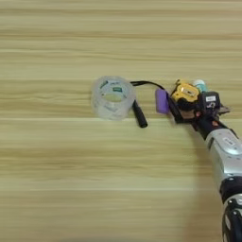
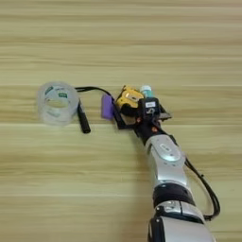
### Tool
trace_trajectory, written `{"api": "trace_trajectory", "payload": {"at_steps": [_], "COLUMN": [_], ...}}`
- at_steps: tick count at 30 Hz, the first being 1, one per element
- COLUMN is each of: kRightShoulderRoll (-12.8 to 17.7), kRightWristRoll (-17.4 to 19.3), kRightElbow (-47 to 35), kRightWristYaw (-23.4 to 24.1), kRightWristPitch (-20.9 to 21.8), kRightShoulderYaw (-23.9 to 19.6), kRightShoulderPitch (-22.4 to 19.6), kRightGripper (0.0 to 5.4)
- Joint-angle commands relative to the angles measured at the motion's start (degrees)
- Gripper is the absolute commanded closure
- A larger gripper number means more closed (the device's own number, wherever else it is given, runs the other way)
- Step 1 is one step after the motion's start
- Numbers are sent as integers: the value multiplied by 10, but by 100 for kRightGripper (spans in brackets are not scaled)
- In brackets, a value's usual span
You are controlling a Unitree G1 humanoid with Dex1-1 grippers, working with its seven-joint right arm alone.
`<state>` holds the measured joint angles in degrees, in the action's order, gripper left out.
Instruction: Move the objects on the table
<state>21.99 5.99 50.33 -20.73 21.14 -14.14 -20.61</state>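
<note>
On the table (image 1: 56,179) a clear tape roll (image 1: 112,97) lies left of centre. A black cable with plug (image 1: 139,115) runs from behind the roll down to its right. Right of that stands a small purple piece (image 1: 162,100). Beside it is the yellow-black tape measure (image 1: 185,93), with the white-and-green glue stick (image 1: 199,85) just behind it. My right gripper (image 2: 126,111) reaches in from the lower right and sits against the near side of the tape measure (image 2: 128,98), close to the purple piece (image 2: 107,107). Its black head hides part of the tape measure.
My silver forearm (image 2: 165,158) slants up from the bottom edge, and a black cable (image 2: 208,189) loops along its right side. The tape roll (image 2: 57,103) and plug (image 2: 83,120) lie apart from the gripper, to its left.
</note>
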Motion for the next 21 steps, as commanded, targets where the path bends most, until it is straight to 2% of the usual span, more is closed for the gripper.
{"api": "trace_trajectory", "payload": {"at_steps": [1,6,12,21], "kRightShoulderRoll": [25,26,26,26], "kRightWristRoll": [1,2,4,5], "kRightElbow": [-11,2,8,8], "kRightWristYaw": [1,-1,-5,-7], "kRightWristPitch": [11,13,13,13], "kRightShoulderYaw": [-2,-2,-2,-3], "kRightShoulderPitch": [-47,-53,-55,-55], "kRightGripper": [5,5,79,84]}}
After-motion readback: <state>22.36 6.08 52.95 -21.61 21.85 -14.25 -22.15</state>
